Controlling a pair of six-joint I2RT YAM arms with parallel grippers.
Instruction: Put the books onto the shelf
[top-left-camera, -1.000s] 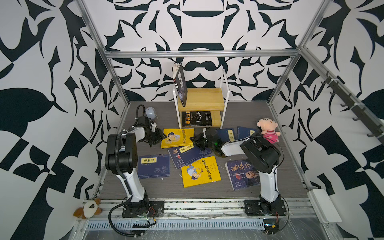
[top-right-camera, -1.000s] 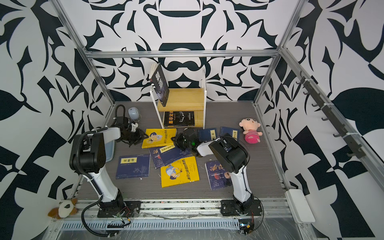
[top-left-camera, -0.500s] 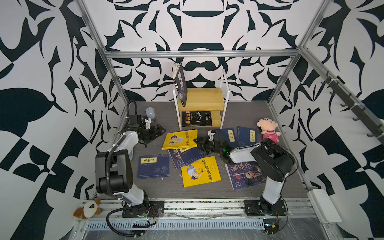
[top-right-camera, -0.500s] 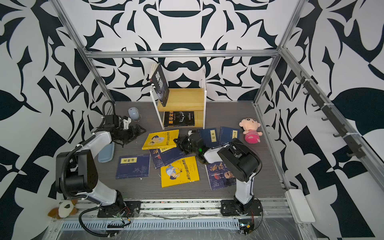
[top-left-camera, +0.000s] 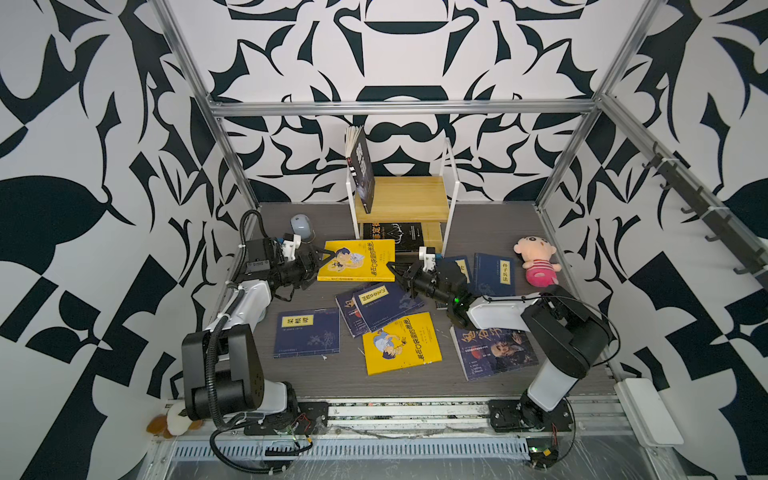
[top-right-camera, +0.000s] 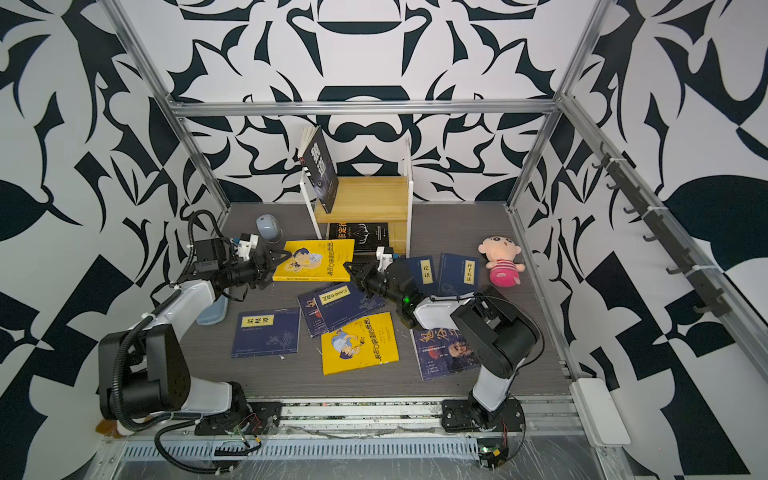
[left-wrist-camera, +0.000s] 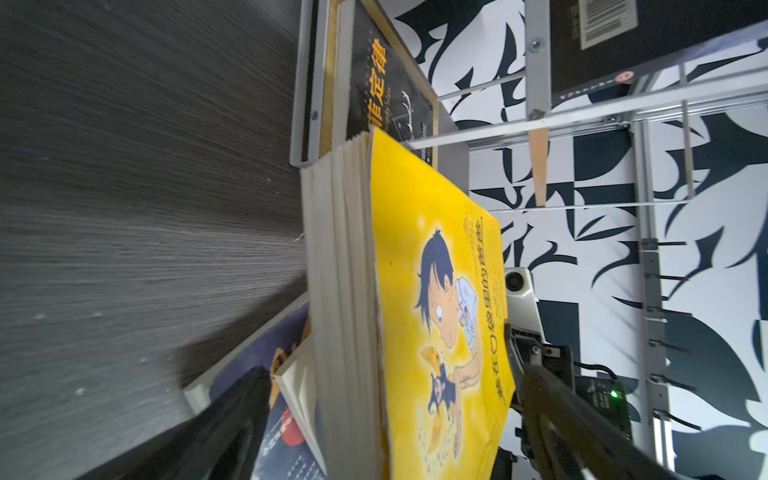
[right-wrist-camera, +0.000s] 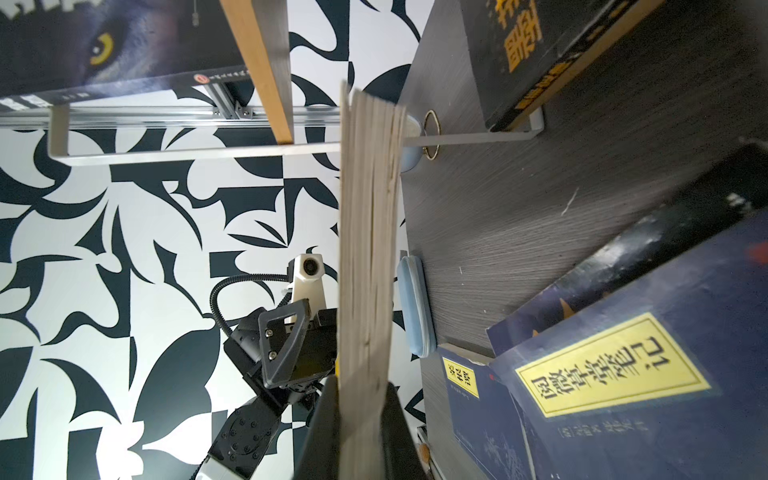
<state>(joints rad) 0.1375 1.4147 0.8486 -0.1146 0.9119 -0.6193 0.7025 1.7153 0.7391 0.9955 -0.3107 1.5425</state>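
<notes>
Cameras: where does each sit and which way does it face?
Top views: high over the front, looking down and back toward the shelf; left arm and right arm show whole.
Left wrist: along the open left claw toward the yellow book, shelf behind.
Right wrist: along the right claw, shut on that book's pages.
Shared: all show the yellow book.

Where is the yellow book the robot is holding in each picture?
Top view: held yellow book just in front of the shelf.
Top view: same place, before the shelf.
Left wrist: its cover fills the middle.
Right wrist: only its page edge.
Landmark: shelf, in all views.
</notes>
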